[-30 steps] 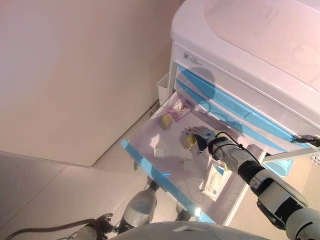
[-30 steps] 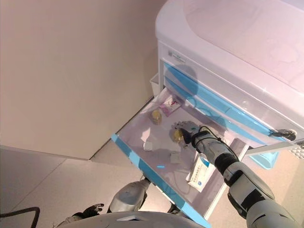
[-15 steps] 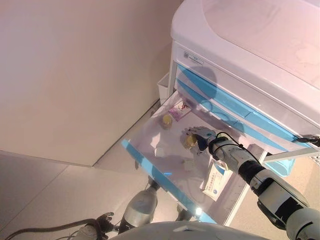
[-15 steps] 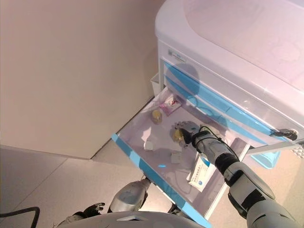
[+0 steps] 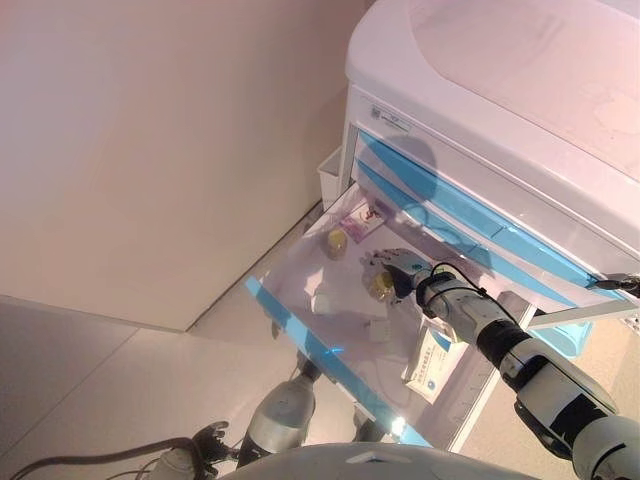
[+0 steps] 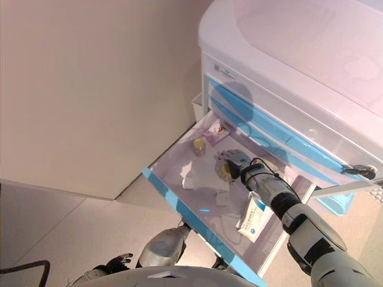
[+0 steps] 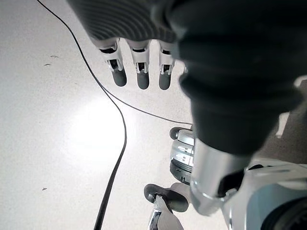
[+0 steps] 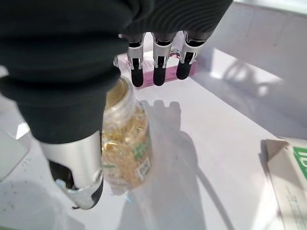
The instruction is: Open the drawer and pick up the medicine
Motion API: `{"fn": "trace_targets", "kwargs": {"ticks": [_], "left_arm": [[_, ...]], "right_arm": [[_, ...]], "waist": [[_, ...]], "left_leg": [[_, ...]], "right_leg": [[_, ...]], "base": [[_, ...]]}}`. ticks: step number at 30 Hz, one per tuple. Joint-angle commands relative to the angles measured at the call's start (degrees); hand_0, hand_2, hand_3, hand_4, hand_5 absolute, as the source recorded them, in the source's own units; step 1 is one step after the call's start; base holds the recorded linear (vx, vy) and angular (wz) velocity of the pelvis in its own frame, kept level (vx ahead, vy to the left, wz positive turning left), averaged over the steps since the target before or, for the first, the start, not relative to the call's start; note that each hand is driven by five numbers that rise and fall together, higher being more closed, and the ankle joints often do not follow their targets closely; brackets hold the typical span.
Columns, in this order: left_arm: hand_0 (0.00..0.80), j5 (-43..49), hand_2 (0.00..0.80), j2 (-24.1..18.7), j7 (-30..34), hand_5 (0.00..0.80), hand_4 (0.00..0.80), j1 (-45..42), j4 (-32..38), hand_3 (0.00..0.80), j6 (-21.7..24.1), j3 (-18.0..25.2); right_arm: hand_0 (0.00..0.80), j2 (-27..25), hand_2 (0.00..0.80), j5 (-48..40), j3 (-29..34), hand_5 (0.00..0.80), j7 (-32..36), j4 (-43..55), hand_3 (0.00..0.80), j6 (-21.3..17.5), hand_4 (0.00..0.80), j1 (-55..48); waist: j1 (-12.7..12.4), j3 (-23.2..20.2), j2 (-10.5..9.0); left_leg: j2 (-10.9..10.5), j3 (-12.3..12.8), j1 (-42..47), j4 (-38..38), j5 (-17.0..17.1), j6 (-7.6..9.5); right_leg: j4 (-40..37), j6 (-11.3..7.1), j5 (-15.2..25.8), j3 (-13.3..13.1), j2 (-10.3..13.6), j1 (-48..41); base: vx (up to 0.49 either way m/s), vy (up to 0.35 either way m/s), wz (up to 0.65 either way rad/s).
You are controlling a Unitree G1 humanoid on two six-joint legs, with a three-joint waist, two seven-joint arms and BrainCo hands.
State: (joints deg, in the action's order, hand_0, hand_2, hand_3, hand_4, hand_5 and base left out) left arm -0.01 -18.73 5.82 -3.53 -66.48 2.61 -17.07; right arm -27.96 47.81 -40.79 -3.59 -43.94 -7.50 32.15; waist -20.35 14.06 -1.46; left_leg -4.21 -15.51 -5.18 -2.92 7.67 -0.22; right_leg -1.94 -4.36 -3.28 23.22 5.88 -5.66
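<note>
The cart's lower drawer (image 5: 318, 350), with a blue front, stands pulled out. A clear bottle of yellow capsules (image 8: 127, 143) sits on its white floor, also in the left eye view (image 5: 379, 285). My right hand (image 5: 402, 268) is inside the drawer at the bottle. Its fingers (image 8: 158, 67) reach straight over the bottle and its thumb (image 8: 76, 167) lies alongside, not closed round it. My left hand (image 5: 205, 442) hangs low over the floor with its fingers (image 7: 141, 72) relaxed and empty.
Also in the drawer are a small yellow jar (image 5: 336, 241), a pink packet (image 5: 362, 220), two small white boxes (image 5: 322, 302) and a white and blue medicine box (image 5: 432, 358). Closed blue-fronted drawers (image 5: 450, 205) are above. A white bin (image 5: 328, 175) hangs on the cart's side, by the wall.
The view has shifted slightly. My right hand stays at the capsule bottle and has barely moved. The left hand has not moved.
</note>
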Motion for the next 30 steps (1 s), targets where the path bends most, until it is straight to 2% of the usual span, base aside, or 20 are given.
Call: {"fn": "trace_targets", "kwargs": {"ticks": [1, 11, 21, 30], "left_arm": [[0.0, 0.58, 0.0, -0.91, -0.79, 0.0, 0.0, -1.52, -0.28, 0.0, -0.71, -2.91], [0.0, -1.35, 0.0, -1.53, -0.53, 0.0, 0.0, -1.91, 0.24, 0.0, 1.84, -2.07], [0.0, -12.78, 0.0, -0.84, 0.32, 0.0, 0.0, -2.41, 2.48, 0.0, 7.23, 3.14], [0.0, -14.85, 0.0, -0.32, 0.66, 0.0, 0.0, -2.47, 4.0, 0.0, 8.34, 4.66]], "right_arm": [[0.0, -0.54, 0.0, -2.44, -0.02, 0.0, -2.22, 4.54, 0.0, -0.43, 0.0, 2.13], [0.0, -1.37, 0.0, -1.52, -0.21, 0.0, -0.8, 4.56, 0.0, -1.14, 0.0, 1.25], [0.0, -1.26, 0.0, -0.98, -0.01, 0.0, -0.7, 3.73, 0.0, -0.31, 0.0, -0.87], [0.0, -0.85, 0.0, -1.26, 0.23, 0.0, -1.43, 3.13, 0.0, 0.2, 0.0, -1.79]], "waist": [[-0.69, -1.23, -1.2], [-0.7, -1.52, -0.9], [-1.44, -1.76, -0.93], [-1.86, -1.79, -1.26]], "left_leg": [[-0.98, 2.7, 2.73, 2.15, -7.04, 1.65], [-1.11, 2.56, 2.99, 2.13, -7.07, 1.71], [-1.38, 1.89, 3.23, 2.26, -7.0, 1.79], [-1.49, 1.33, 3.6, 2.15, -6.82, 1.86]], "right_leg": [[6.32, -1.86, 3.09, -4.45, 4.26, 5.81], [6.24, -1.94, 3.04, -4.48, 4.41, 5.52], [6.16, -1.76, 2.87, -3.91, 4.47, 4.86], [6.18, -1.57, 2.81, -3.78, 4.21, 4.4]], "base": [[0.0, 0.0, 0.0], [0.001, 0.002, 0.02], [0.0, 0.0, 0.0], [0.002, -0.001, 0.0]]}}
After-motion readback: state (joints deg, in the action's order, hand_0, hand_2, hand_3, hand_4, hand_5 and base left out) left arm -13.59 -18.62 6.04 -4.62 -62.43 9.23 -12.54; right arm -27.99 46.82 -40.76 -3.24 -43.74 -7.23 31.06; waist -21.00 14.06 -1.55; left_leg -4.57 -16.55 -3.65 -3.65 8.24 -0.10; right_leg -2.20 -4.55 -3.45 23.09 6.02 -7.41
